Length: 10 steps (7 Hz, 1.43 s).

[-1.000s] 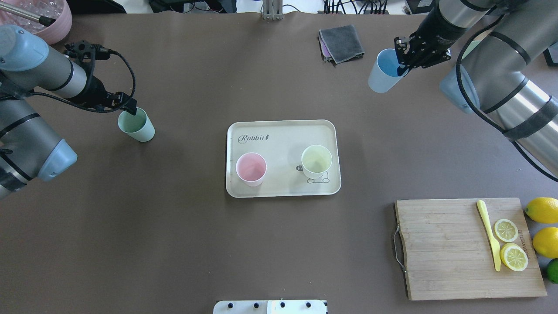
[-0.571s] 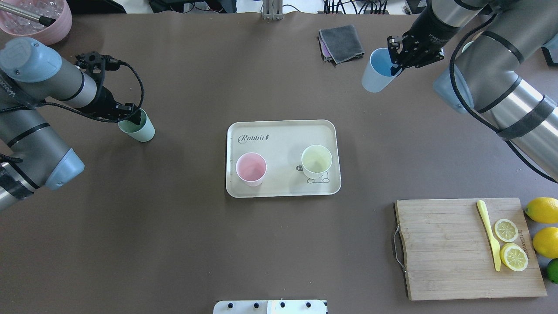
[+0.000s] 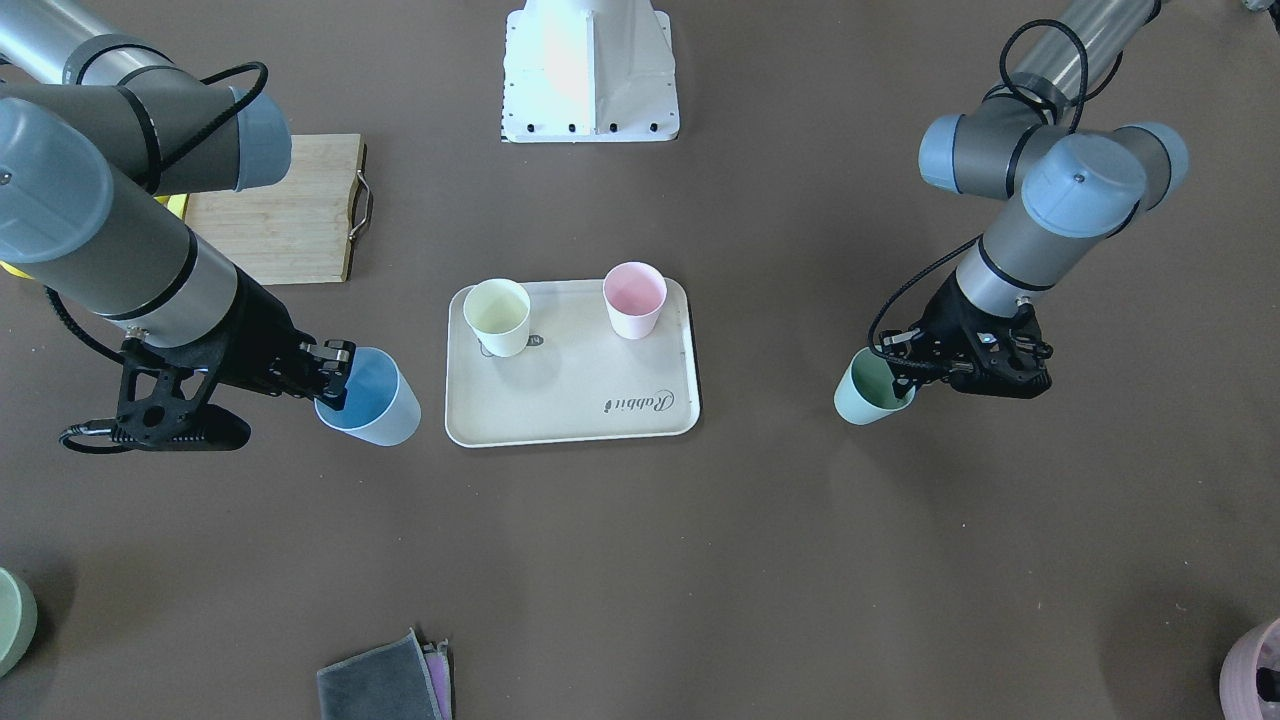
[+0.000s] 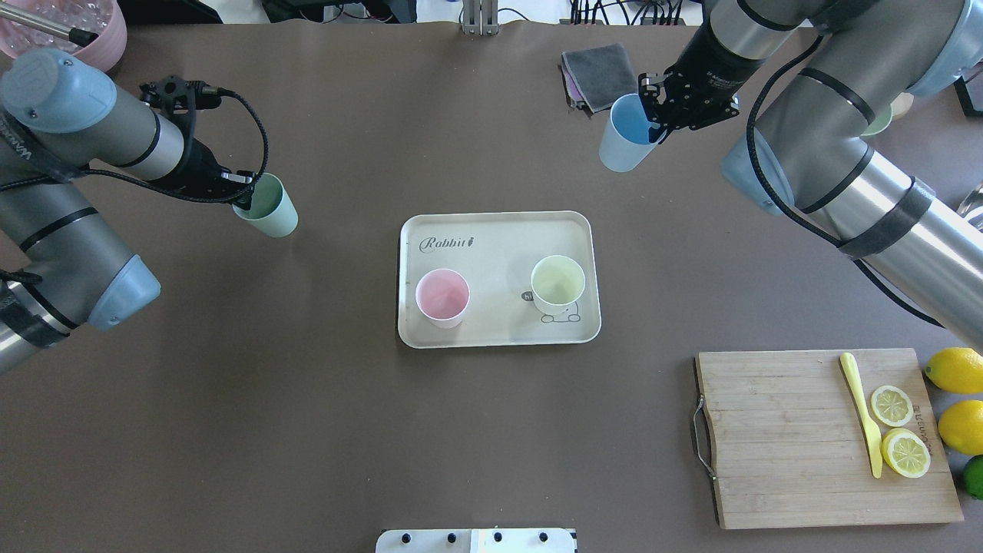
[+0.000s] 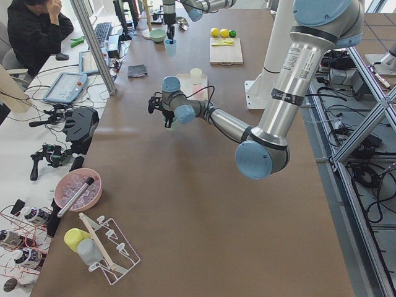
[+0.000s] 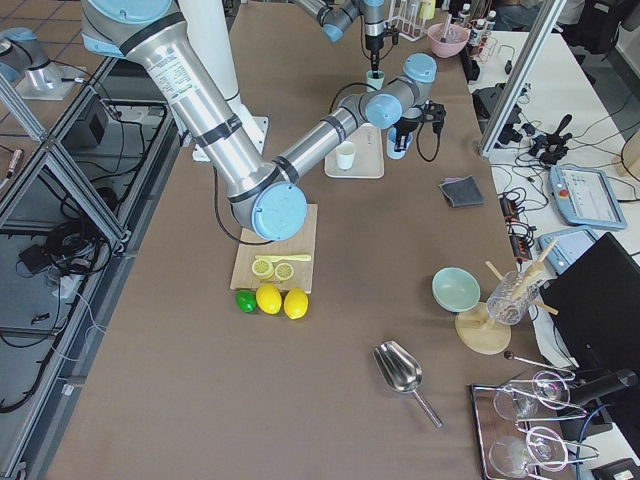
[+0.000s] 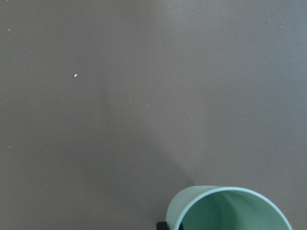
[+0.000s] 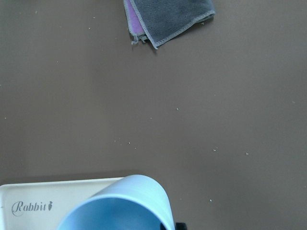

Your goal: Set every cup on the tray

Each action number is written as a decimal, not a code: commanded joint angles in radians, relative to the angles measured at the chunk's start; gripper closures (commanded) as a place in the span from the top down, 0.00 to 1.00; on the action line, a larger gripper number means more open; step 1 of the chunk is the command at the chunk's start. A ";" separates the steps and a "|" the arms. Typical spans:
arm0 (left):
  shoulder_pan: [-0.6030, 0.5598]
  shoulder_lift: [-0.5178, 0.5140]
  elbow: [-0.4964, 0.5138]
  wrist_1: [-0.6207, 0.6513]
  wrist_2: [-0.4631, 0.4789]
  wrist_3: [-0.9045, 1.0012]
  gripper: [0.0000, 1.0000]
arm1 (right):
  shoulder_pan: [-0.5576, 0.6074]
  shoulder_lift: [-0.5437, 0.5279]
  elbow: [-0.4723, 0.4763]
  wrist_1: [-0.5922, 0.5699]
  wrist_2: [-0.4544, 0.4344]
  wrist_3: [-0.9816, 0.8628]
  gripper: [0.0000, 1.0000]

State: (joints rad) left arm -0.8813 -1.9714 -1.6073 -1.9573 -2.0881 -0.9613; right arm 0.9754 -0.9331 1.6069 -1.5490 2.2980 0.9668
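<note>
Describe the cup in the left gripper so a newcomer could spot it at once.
Find the cream tray at the table's centre, then look toward the robot's left, where the left gripper holds a cup by its rim. That mint green cup is the only green one: the pink cup and yellow cup stand on the tray, the light blue cup is in the right gripper.

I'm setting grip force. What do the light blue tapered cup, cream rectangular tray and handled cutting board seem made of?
Light blue tapered cup: likely matte plastic; even colour, thin rim, no glare.
Cream rectangular tray: probably matte plastic or composite; dull sheen, printed script.
Handled cutting board: wood, perhaps bamboo; jointed strips and grain show.
</note>
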 commanded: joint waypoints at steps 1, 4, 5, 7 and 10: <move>0.002 -0.153 0.000 0.150 -0.001 -0.109 0.00 | -0.071 0.025 -0.010 0.001 -0.075 0.030 0.00; 0.103 -0.254 0.010 0.152 0.026 -0.310 0.00 | -0.185 0.036 -0.028 0.013 -0.162 0.101 0.00; 0.160 -0.276 0.012 0.152 0.092 -0.344 0.00 | -0.208 0.048 -0.063 0.018 -0.192 0.104 0.00; 0.203 -0.303 0.023 0.152 0.128 -0.381 0.00 | -0.240 0.074 -0.192 0.157 -0.210 0.130 0.00; 0.269 -0.325 0.039 0.152 0.199 -0.413 0.00 | -0.244 0.080 -0.214 0.188 -0.210 0.147 0.00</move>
State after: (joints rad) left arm -0.6449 -2.2834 -1.5782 -1.8055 -1.9248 -1.3602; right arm 0.7342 -0.8540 1.3972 -1.3680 2.0881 1.1091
